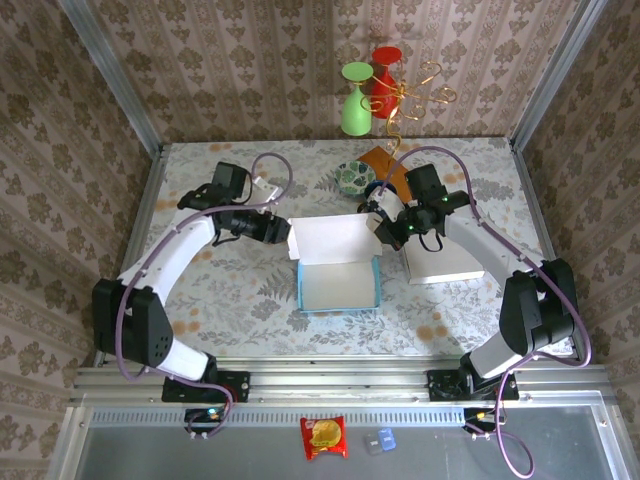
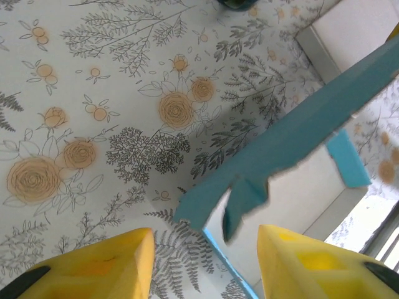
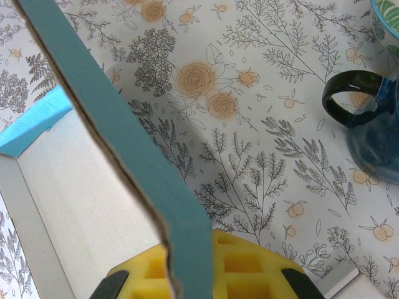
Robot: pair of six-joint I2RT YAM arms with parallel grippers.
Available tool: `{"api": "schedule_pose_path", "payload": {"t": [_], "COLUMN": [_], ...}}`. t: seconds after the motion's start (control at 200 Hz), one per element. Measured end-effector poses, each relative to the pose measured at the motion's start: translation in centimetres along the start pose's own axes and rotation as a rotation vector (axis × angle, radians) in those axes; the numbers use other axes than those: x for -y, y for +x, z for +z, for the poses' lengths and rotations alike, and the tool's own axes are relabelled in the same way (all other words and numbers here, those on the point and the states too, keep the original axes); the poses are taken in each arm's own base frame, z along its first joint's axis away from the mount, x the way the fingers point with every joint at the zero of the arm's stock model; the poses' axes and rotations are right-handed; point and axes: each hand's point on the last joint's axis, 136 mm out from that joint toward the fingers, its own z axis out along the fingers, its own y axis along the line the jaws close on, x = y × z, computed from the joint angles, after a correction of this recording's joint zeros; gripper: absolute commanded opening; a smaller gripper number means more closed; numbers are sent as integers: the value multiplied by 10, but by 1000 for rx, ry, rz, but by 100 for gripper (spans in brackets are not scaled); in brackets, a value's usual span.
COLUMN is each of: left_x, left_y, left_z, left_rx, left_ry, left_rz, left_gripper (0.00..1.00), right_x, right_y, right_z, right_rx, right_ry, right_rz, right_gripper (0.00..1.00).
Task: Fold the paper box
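Paper box [image 1: 337, 285] 1 | green glass [image 1: 355, 112] 1 | red glass [image 1: 385, 80] 1

open paper box [image 1: 338, 283] 1 | white flat box [image 1: 445, 262] 1 | mug [image 3: 368, 124] 1 | goblets [image 1: 354, 115] 2 | snack packet [image 1: 323, 437] 1

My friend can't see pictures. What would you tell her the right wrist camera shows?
The yellow right gripper is shut on the teal wall of the paper box, which slants up across the picture, with the box's white inside on the left. Behind it lies a flowery table, with a dark blue mug at the right edge.
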Motion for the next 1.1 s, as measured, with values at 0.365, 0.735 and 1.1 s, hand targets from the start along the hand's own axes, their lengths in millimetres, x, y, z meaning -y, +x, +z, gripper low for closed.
{"api": "schedule_pose_path", "payload": {"t": [0.365, 0.735, 1.1], "left_x": [0, -4, -8], "left_y": [-3, -2, -6], "left_z": [24, 34, 41], "left_rx": [-52, -88, -80], "left_ry": [35, -8, -164], "left_rz": [70, 65, -67], "left_gripper": [31, 3, 0], "right_x": [0, 0, 12], "right_y": [0, 2, -10], "right_z": [0, 0, 8], "right_rx": [0, -11, -104], "right_ry": [0, 2, 150], "right_rz": [0, 8, 182], "right_gripper": [0, 0, 0]}}
